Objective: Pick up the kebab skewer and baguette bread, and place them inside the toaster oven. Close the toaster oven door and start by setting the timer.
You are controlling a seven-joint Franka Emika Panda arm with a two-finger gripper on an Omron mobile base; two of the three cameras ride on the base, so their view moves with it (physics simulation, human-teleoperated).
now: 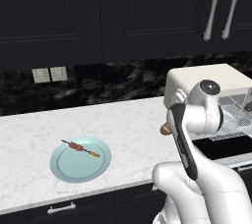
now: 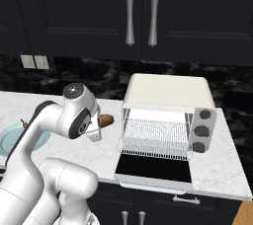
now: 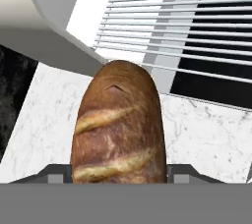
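Nearest you, the gripper [image 2: 99, 126] is clamped on the baguette bread [image 3: 117, 125], held above the counter [image 1: 133, 120] just left of the toaster oven [image 2: 168, 91]. Beyond it, the toaster oven door [image 2: 154, 168] lies folded down, wire rack [image 2: 155, 137] exposed. Farther left, the kebab skewer [image 1: 80, 148] rests on the plate [image 1: 74, 168].

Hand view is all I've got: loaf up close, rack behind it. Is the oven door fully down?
Observer: Yes. The door lies flat, open, in front of the oven.
Operator: Is the loaf inside yet?
Observer: No. The baguette is held in the air left of the oven opening, over the counter.
Operator: Where's the skewer?
Observer: The skewer lies on a blue plate, further left on the counter.
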